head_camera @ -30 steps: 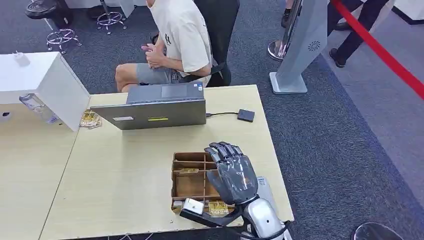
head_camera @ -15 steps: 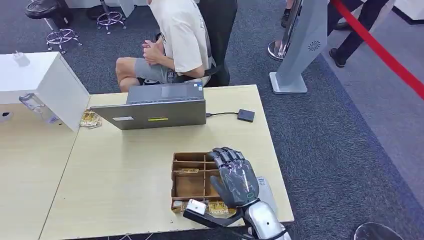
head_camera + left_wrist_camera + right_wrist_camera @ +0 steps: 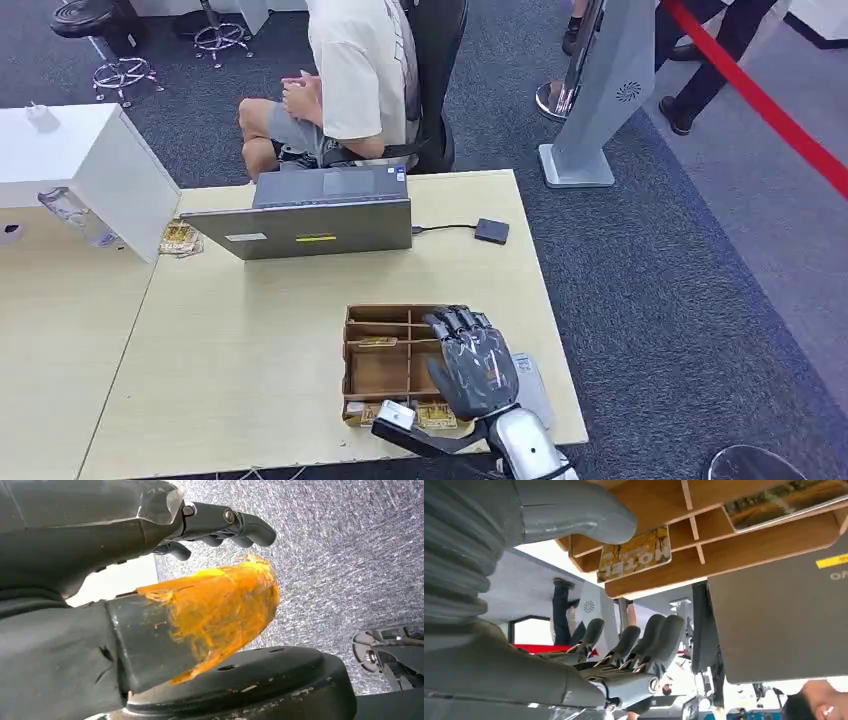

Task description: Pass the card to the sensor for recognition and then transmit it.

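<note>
A wooden divided tray [image 3: 385,372] sits near the table's front edge, with yellow cards [image 3: 377,342] lying in its compartments. My right hand [image 3: 472,365] hovers over the tray's right side, fingers spread and pointing away from me, thumb out to the left, holding nothing. In the right wrist view a yellow printed card [image 3: 634,554] lies in a tray compartment [image 3: 724,560] beyond my right hand [image 3: 624,645]. A small black sensor box [image 3: 491,231] lies at the far right of the table, wired to the laptop [image 3: 315,225]. My left hand [image 3: 200,580] hangs over grey carpet with nothing in it, its thumb wrapped in orange tape.
A white box [image 3: 110,170] and a plastic bottle [image 3: 75,215] stand at the left. A person [image 3: 350,80] sits on a chair behind the laptop. A grey kiosk stand [image 3: 600,90] and a red barrier tape [image 3: 760,100] are to the right. A pale sheet [image 3: 530,385] lies beside the tray.
My right hand has drawn back toward me and sunk lower over the tray's right side. The seated person has turned on the chair.
</note>
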Robot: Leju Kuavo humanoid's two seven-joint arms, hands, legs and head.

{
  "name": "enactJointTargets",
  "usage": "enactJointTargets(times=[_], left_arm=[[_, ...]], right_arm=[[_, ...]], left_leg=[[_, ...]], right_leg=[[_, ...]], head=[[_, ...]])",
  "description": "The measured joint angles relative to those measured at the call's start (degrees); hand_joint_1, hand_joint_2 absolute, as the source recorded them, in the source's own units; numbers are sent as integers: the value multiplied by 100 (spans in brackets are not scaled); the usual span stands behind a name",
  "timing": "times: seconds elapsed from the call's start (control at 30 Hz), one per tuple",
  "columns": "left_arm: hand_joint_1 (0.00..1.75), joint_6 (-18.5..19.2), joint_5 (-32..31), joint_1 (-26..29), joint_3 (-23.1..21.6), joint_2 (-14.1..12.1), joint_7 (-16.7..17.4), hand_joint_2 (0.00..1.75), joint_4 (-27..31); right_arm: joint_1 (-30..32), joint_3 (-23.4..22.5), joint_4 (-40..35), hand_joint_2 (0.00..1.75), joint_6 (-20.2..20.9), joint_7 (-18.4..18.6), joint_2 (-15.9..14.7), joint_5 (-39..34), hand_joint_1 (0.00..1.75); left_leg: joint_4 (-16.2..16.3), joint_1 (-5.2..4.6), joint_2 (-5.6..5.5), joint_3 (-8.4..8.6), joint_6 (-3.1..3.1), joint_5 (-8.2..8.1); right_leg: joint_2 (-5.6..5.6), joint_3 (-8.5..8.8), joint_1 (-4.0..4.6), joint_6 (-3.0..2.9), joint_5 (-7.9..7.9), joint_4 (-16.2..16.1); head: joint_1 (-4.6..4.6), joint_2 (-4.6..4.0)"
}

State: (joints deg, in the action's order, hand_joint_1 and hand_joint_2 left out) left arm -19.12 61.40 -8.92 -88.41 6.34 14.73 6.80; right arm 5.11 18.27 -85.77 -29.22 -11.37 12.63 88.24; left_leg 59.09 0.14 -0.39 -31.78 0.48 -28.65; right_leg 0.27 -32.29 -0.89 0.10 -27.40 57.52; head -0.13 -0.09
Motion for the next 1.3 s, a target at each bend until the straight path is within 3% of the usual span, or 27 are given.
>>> enactJointTargets(times=[0.8, 1.1, 1.17, 1.3], left_arm=[[0, 44, -26, 4, 0, -2, 0, 0, 0], [0, 44, -35, 5, 0, -2, 15, 0, 0], [0, 44, -33, 6, 0, -2, 15, 0, 0], [0, 44, -26, 6, 0, -2, 15, 0, 0]], right_arm=[[-135, -181, 68, 175, -48, -13, 37, 50, 70], [-168, -221, 321, 175, -15, -103, 118, -116, 66], [-169, -219, 398, 175, -15, -109, 133, -116, 77], [-171, -221, 498, 175, -9, -114, 144, -129, 73]], left_leg=[[0, 0, 0, 0, 0, 0], [0, 0, -1, -1, 0, 0], [0, 0, -1, -1, 0, 0], [0, 0, -1, -1, 0, 0]], right_leg=[[0, 0, 0, 0, 0, 0], [-1, 0, 0, 0, 0, 0], [-1, 0, 0, 0, 0, 0], [-1, 0, 0, 0, 0, 0]], head=[[0, 0], [0, 0], [-2, 0], [0, 0]])
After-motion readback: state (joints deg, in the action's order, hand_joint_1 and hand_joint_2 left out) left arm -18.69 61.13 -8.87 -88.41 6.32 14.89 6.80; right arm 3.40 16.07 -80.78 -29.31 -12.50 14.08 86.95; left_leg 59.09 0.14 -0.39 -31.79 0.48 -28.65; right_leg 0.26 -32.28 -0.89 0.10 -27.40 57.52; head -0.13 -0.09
